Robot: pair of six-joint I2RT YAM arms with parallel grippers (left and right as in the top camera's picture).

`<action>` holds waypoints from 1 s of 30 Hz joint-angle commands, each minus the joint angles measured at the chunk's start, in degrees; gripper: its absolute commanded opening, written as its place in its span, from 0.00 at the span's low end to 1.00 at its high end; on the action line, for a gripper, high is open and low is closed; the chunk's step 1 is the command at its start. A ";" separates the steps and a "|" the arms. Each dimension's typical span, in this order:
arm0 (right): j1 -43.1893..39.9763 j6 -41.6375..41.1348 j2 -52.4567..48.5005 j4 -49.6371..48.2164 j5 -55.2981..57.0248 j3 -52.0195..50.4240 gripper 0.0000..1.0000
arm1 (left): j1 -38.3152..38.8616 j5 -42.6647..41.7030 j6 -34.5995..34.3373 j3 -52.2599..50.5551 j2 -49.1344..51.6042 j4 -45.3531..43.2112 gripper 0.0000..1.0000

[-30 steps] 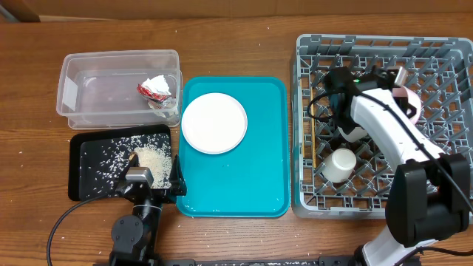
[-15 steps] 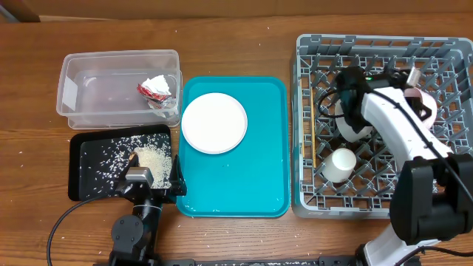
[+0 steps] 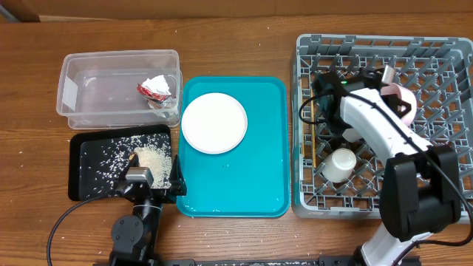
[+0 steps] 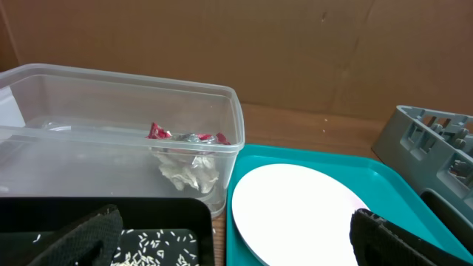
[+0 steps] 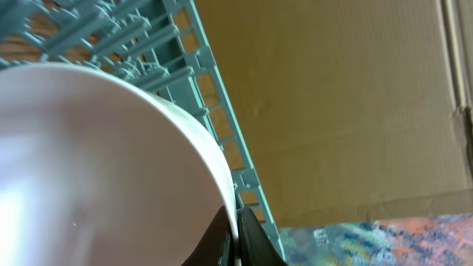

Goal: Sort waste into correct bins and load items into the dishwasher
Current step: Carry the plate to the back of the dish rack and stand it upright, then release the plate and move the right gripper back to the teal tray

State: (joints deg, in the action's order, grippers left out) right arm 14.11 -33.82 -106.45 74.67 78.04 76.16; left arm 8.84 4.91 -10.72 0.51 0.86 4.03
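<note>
Pinching the rim of the pale bowl (image 5: 103,170), the right gripper (image 5: 238,240) holds it tipped on edge inside the grey dish rack (image 3: 443,52), apparently so it can lean between the pegs (image 5: 140,37), while the left gripper (image 4: 236,236) rests spread open and empty at the black tray (image 3: 75,170).

bowl (image 5: 96,170): cut by the right wrist view's left and bottom edges; overhead, mostly under the right arm (image 3: 373,122).
right fingers (image 5: 256,242): only dark tips at the bottom edge, one on either side of the bowl's rim.
left fingers (image 4: 85,238): blurred, cut by the bottom edge.
plate (image 4: 295,203): near side cut off in the left wrist view.
black tray (image 4: 174,222): mostly below that view; overhead, its near right corner is covered by the left fingers.
chopsticks (image 3: 315,144): too thin among the pegs to count.
dish rack (image 5: 185,52): blurred up close.
tissue (image 4: 188,171): softened by the tub (image 4: 111,103) wall.
</note>
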 commanded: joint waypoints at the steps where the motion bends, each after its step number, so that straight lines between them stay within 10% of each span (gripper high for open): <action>1: 0.83 -0.22 -1.68 0.59 2.03 -0.02 0.04 | -0.46 -0.09 -0.63 -0.24 -0.59 -0.15 1.00; 26: -0.09 -0.22 -1.68 2.56 -3.02 -0.04 0.04 | -0.46 -0.09 -0.63 -0.24 -0.59 -0.15 1.00; 30: 1.79 -0.22 -1.68 2.60 -2.27 -0.04 0.18 | -0.46 -0.09 -0.63 -0.24 -0.61 -0.15 1.00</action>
State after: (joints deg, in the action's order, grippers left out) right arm 14.57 -34.04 -107.74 77.17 77.47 76.16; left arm 8.84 4.93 -10.72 0.51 0.86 4.03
